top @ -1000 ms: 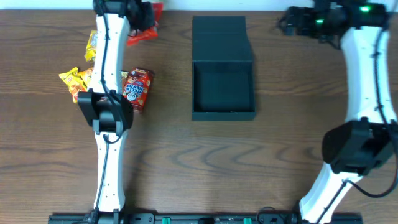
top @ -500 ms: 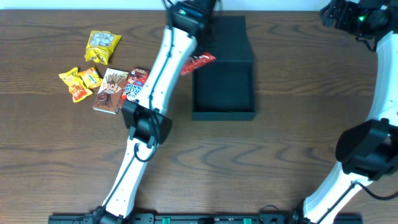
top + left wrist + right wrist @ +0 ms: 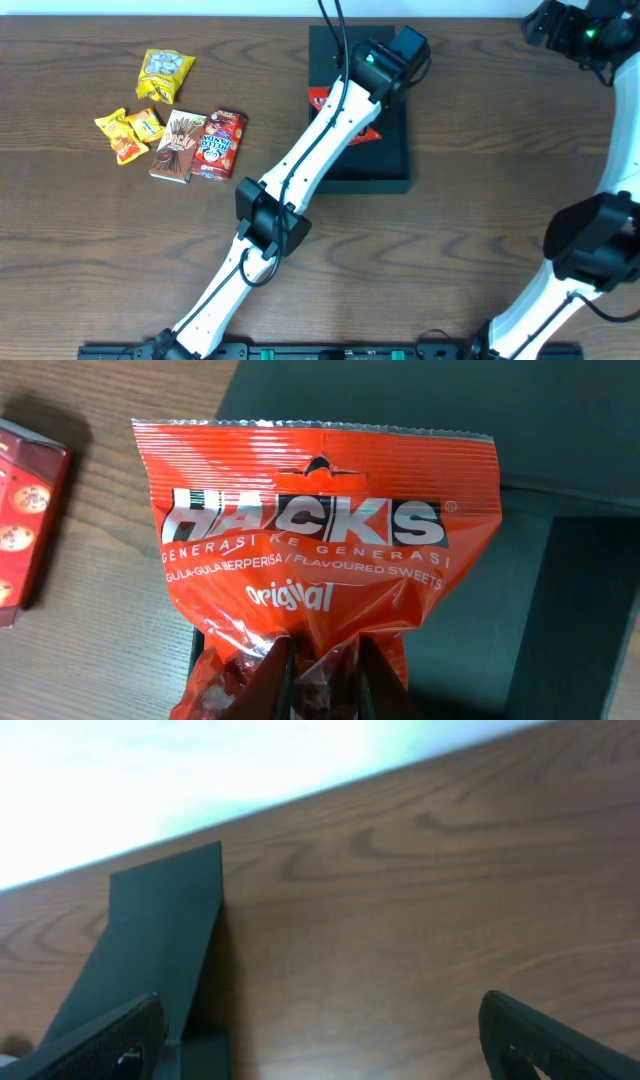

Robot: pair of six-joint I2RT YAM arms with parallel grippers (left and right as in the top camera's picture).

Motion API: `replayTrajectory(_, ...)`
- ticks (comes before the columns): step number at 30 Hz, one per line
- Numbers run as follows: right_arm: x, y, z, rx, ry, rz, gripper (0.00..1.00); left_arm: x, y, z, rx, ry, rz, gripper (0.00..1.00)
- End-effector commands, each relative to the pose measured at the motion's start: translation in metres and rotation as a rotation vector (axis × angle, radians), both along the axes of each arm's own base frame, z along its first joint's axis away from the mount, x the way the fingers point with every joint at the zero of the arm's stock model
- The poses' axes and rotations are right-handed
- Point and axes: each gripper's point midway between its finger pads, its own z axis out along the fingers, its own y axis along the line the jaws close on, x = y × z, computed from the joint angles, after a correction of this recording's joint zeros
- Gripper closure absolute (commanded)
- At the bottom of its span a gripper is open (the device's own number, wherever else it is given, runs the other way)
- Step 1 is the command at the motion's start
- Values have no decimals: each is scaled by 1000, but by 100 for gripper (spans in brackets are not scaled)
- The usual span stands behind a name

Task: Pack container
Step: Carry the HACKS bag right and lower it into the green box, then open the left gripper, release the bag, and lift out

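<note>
The box (image 3: 392,168) sits on the table (image 3: 450,250) at its far middle, mouth facing up. With its lid (image 3: 322,55) folded back flat toward the far edge, its long axis runs from near to far, lid end away from the robot.

The left arm reaches slantwise across the table to the box. The left gripper (image 3: 322,685) is closed almost all the way, its fingers pinching the lower part of a red sweet packet (image 3: 310,530). The packet's sealed top edge points away from the fingers. It hangs over the box's left side, near where the lid joins.

The right gripper (image 3: 325,1045) is spread wide and holds nothing. It hovers at the far right corner, well apart from the box, and faces the lid.

On the left of the table lie a yellow packet (image 3: 165,75), some orange sweets (image 3: 128,132), a brown box (image 3: 178,145) and a red box (image 3: 220,143) touching it.
</note>
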Motion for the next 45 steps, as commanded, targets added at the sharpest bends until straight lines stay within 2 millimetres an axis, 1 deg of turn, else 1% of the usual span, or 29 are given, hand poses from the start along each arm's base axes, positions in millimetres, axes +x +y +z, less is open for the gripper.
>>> replayTrajectory(1,-10,-12,1,68,5,-12,1,0,0,2,32,-3,-64,94)
replayTrajectory(5,-19,-23,4,92,-15,40,1,0,-5,1,30,0,-101,94)
replayTrajectory(7,-21,-30,5,101,-21,32,1,1,-8,-1,21,3,-118,94)
replayTrajectory(9,-23,-35,5,92,-24,37,1,-1,-11,-9,13,26,-121,94)
replayTrajectory(12,-26,-35,2,63,-19,72,1,-4,-11,-35,37,75,-113,94)
replayTrajectory(15,-26,-35,2,57,-23,78,1,-5,-10,-49,54,97,-112,94)
replayTrajectory(21,-22,-37,5,46,-43,78,1,-8,-8,-52,65,113,-113,94)
replayTrajectory(26,-22,-37,6,43,-46,77,1,-12,-5,-62,83,143,-117,94)
replayTrajectory(27,-22,-38,6,42,-45,76,1,-16,-5,-68,84,163,-118,79)
replayTrajectory(28,-22,-37,6,42,-45,76,1,-18,-5,-71,82,180,-119,39)
replayTrajectory(29,-22,-37,6,42,-45,76,1,-21,-6,-72,71,195,-123,20)
replayTrajectory(30,-22,-37,6,42,-45,76,1,-22,-8,-73,59,204,-129,18)
replayTrajectory(32,-22,-37,6,42,-45,76,1,-20,-11,-70,44,194,-139,16)
replayTrajectory(36,-22,-37,6,43,-45,76,1,-12,-18,-57,20,150,-187,17)
replayTrajectory(37,-22,-37,5,43,-44,76,1,-10,-20,-53,13,138,-188,20)
replayTrajectory(38,-22,-37,5,43,-44,76,1,-8,-21,-48,4,126,-192,25)
replayTrajectory(39,-22,-37,5,43,-44,76,1,-7,-23,-46,-2,118,-194,34)
replayTrajectory(40,-22,-37,5,43,-44,76,1,-6,-24,-44,-6,111,-194,47)
replayTrajectory(41,-22,-37,5,44,-43,76,1,-6,-26,-44,-12,110,-200,71)
replayTrajectory(42,-22,-37,5,44,-42,76,1,-6,-28,-44,-20,112,-209,90)
replayTrajectory(43,-22,-37,5,45,-42,76,1,-7,-31,-45,-33,116,-216,94)
replayTrajectory(45,-22,-37,5,44,-42,76,1,-7,-36,-46,-55,119,-240,94)
